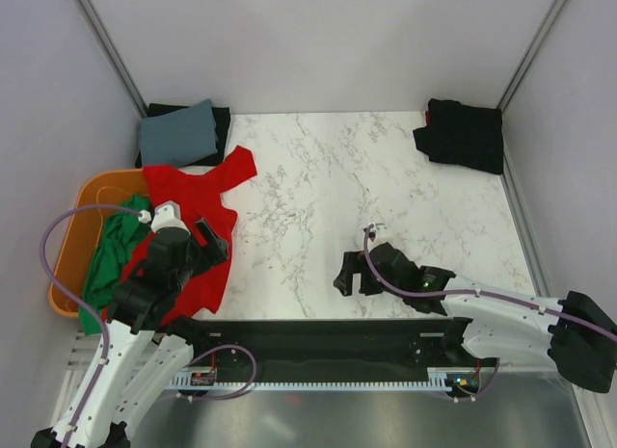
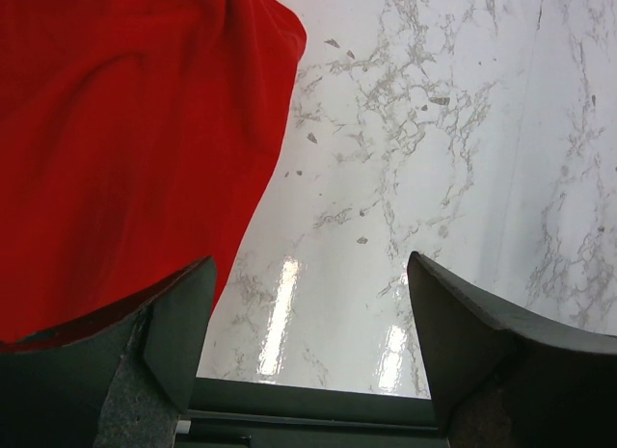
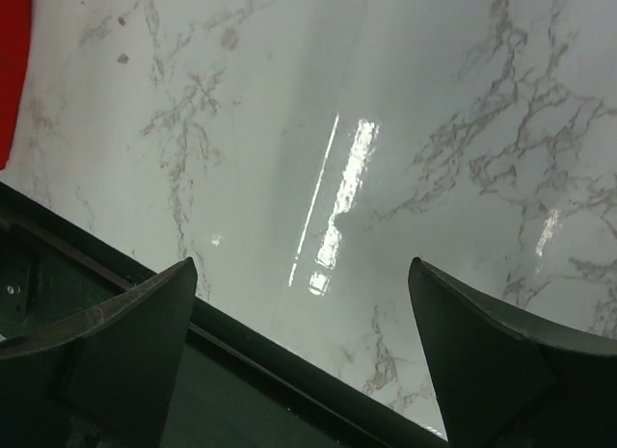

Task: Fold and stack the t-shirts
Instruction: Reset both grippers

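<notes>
Clearly the left claw (image 2: 308, 275), spread and empty, is nearer. The red t-shirt (image 1: 198, 212) lies just to its left, long axis running near-to-far across the desk (image 1: 318, 178), perhaps overlapping the orange tub (image 1: 72, 236). Also spread, the right claw (image 1: 345, 275) hangs well apart.

Left arm (image 1: 120, 366) and right arm (image 1: 501, 318): white links, black joints, lilac cables (image 1: 96, 208) looping alongside. The left hand (image 2: 308, 308) has dark grey wedge fingers (image 2: 169, 347).

On the white marble table (image 1: 328, 207), a red cloth t-shirt (image 1: 198, 226) was spread at left, beside an orange plastic tub (image 1: 69, 238) holding a green cloth t-shirt (image 1: 111, 260); behind, a folded grey-blue t-shirt (image 1: 178, 132) was laid on a black t-shirt (image 1: 224, 122).
</notes>
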You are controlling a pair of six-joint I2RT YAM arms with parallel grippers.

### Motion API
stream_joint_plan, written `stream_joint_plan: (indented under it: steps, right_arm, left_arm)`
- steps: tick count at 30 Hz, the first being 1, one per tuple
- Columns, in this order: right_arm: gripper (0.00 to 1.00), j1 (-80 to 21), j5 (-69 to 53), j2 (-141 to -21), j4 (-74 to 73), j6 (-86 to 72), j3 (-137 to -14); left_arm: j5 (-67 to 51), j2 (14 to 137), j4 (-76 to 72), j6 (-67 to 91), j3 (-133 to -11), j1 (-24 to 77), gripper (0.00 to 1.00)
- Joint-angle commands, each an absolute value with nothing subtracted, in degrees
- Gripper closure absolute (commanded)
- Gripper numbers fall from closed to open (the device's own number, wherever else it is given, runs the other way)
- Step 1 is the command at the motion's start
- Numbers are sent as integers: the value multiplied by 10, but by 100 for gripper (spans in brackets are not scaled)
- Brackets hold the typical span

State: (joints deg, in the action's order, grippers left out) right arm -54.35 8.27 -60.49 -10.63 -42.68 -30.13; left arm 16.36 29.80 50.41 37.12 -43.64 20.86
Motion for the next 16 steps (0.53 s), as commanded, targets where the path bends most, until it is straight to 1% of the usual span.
stream_joint_plan:
  steps: [1, 3, 9, 14, 16]
  right_arm:
    - [2, -561, 120, -592, -32, -488, -240]
    - [2, -571, 127, -587, -15, -499, -211]
    - [2, -575, 140, -549, -4, -506, -185]
    - [2, -575, 142, -552, 28, -502, -175]
    - [2, -575, 158, -560, 11, -511, -181]
  left_arm:
    - [163, 294, 480, 366, -433, 206, 12]
    - [163, 294, 480, 365, -434, 206, 12]
    - [163, 293, 479, 366, -433, 206, 12]
    - [165, 294, 480, 367, -432, 206, 12]
    - [167, 294, 480, 367, -432, 205, 12]
